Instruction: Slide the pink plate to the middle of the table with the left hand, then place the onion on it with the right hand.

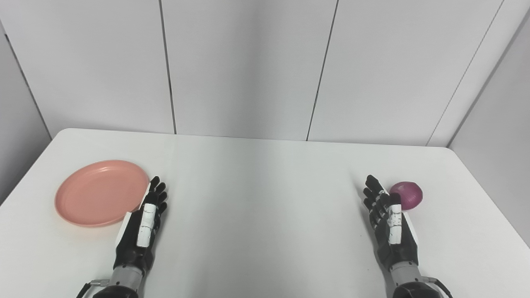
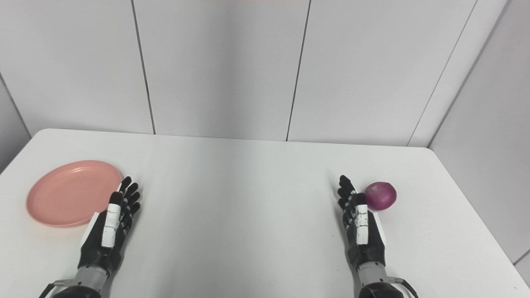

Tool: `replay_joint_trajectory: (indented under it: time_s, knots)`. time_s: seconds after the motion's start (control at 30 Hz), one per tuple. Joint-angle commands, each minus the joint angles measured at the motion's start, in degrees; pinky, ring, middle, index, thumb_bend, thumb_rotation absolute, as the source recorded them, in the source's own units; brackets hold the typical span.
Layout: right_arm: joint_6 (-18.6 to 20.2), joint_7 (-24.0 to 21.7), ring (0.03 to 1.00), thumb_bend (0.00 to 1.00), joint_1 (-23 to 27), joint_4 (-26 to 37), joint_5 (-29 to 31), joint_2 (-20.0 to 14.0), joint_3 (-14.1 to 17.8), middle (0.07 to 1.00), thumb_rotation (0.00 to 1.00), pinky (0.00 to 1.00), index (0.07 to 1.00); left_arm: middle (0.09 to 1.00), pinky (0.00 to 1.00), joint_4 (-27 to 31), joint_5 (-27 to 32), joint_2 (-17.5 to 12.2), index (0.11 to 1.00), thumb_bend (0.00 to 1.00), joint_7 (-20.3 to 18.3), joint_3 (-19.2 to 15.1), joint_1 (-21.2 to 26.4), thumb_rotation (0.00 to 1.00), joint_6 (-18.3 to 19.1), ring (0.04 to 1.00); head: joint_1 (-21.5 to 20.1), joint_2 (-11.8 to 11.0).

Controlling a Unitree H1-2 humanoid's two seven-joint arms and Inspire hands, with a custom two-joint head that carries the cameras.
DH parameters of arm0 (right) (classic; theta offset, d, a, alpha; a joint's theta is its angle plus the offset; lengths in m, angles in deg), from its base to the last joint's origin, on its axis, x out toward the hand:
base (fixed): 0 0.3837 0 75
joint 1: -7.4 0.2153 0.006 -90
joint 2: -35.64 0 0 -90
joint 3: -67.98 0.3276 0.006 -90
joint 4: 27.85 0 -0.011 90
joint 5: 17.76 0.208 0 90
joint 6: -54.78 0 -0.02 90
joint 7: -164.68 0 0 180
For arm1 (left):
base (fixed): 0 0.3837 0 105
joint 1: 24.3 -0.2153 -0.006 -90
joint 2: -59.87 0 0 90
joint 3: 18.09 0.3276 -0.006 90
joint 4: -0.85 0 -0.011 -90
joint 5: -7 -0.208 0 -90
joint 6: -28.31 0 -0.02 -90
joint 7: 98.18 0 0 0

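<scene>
White table [image 1: 265, 174] with rounded corners, backed by pale grey wall panels [image 1: 248, 66] split by thin dark vertical seams, evenly lit

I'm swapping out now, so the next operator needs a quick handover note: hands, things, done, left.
Left hand: open, empty, beside the pink plate's right rim.
Right hand: open, empty, just left of the onion.
Plate sits at the table's left side, onion at its right side.
Done: nothing yet.
Left: slide plate to the middle, then set the onion on it.
</scene>
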Motion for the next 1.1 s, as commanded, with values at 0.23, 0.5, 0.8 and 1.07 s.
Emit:
replay_joint_trajectory:
  time_s: [0.23, 0.5, 0.8, 1.07]
  knots:
    - [0.1, -0.43, 0.981, 0.91, -5.13, -5.16, -0.01, 0.76, -0.24, 0.96, 1.0, 1.0, 0.925, 1.0, 1.0, -1.88, -0.2, 0.57, 1.0, 0.88, -0.79, 1.06, -0.55, 0.99, 3.45, 1.0, -0.02, -0.07]
    - [0.14, -0.46, 0.981, 0.92, -5.2, -5.03, -0.34, 0.58, -0.51, 0.957, 1.0, 1.0, 0.92, 1.0, 1.0, -1.42, -0.21, 0.53, 1.0, 0.89, -0.83, 1.14, -0.66, 0.99, 3.78, 1.0, 0.02, 0.07]
    - [0.07, -0.33, 0.98, 0.92, -5.18, -4.96, -0.48, 0.64, -0.63, 0.955, 1.0, 1.0, 0.919, 1.0, 1.0, -1.67, -0.05, 0.46, 1.0, 0.88, -0.96, 1.07, -0.64, 0.99, 3.49, 1.0, -0.01, -0.03]
    - [-0.02, -0.67, 0.981, 0.93, -5.11, -5.03, -0.07, 0.63, -0.58, 0.956, 1.0, 1.0, 0.922, 1.0, 1.0, -1.5, -0.07, 0.43, 1.0, 0.88, -0.96, 1.12, -0.66, 0.99, 3.68, 1.0, -0.03, 0.04]
